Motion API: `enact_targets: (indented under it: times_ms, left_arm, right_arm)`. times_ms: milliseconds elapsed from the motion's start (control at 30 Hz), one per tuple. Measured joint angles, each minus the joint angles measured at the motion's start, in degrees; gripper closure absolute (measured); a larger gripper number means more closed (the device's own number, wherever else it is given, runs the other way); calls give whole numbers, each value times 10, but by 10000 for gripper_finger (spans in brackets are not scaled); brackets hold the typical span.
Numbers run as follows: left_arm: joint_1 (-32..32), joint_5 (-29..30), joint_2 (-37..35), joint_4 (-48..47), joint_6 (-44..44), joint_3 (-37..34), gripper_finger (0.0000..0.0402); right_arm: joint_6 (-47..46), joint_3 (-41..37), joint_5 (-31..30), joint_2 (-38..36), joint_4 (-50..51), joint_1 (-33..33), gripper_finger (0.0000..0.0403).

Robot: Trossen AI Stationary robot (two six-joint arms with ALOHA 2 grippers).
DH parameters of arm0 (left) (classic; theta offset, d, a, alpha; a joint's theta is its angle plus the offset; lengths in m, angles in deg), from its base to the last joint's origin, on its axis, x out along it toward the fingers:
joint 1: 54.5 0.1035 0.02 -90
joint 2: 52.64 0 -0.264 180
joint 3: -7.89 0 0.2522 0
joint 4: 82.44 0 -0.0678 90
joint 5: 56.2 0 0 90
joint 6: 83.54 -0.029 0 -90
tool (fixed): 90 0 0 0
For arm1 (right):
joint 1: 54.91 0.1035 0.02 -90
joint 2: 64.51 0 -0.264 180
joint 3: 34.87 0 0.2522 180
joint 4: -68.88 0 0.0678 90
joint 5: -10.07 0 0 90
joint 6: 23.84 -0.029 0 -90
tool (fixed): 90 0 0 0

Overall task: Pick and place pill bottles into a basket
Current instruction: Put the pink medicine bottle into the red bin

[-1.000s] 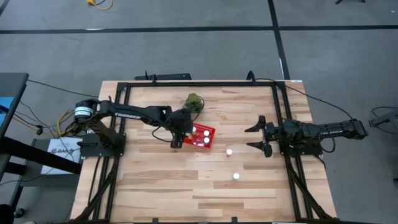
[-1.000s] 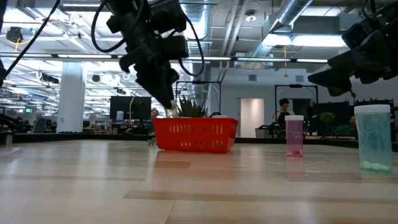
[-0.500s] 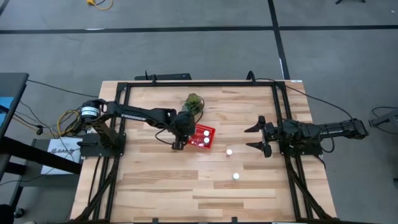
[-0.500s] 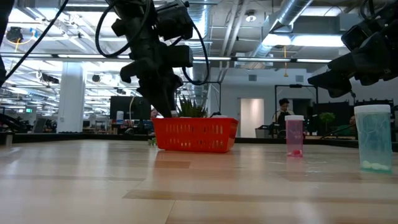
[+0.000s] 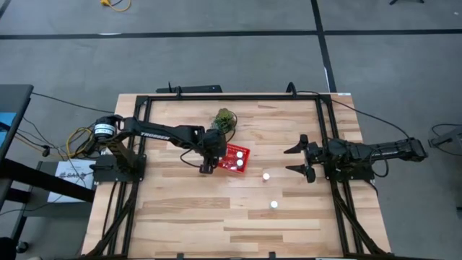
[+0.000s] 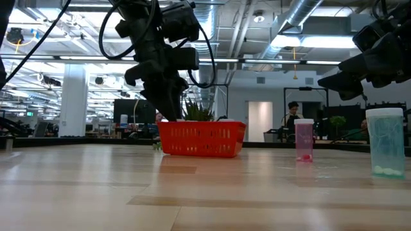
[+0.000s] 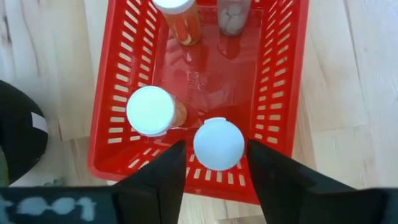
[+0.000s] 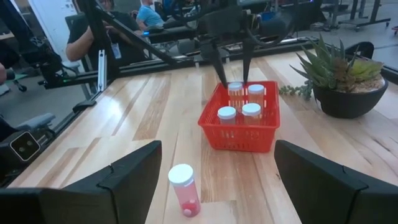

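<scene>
Left gripper [image 7: 211, 168] hung over the near edge of the basket [image 5: 236, 157], its fingers apart with a white-capped bottle [image 7: 218, 143] standing between them; whether the fingers touched it was not clear, though it looked set down and let go. Four bottles stood upright in the basket: that one, a second white-capped one [image 7: 150, 110] just beside it, and two more [image 7: 177, 12] at the far wall. Two bottles were still out on the table, one [image 5: 266, 175] near the basket and one [image 5: 273, 204] further toward the front edge, both between the basket and the right gripper [image 5: 301, 159], which waited at the table's right side with its fingers spread wide. So the job seemed about two-thirds done, with two bottles left to fetch. A potted plant [image 5: 225, 118] sat just behind the basket.
</scene>
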Motion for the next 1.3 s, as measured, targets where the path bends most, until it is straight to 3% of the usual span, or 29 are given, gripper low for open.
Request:
enact_targets:
  times_ms: [200,400,533,700,833,1000,1133,1300]
  left_arm:
    - [0,1,0,-23,-14,12,216]
    - [-2,-30,-29,-132,-4,105,203]
    - [-18,-60,-92,-150,-3,136,202]
    - [-42,-68,-220,-121,13,128,202]
    - [-63,-81,-323,-49,35,72,203]
    - [-94,-113,-442,68,60,-66,203]
    - [-113,-105,-538,169,82,-185,203]
    - [-119,-86,-653,200,106,-270,203]
  right_arm:
    - [0,0,0,0,0,0,97]
    - [0,0,0,0,0,0,97]
    - [0,0,0,0,0,0,97]
    - [0,0,0,0,0,0,97]
    - [0,0,0,0,0,0,97]
    - [0,0,0,0,0,0,97]
    - [0,0,0,0,0,0,97]
    - [0,0,0,0,0,0,97]
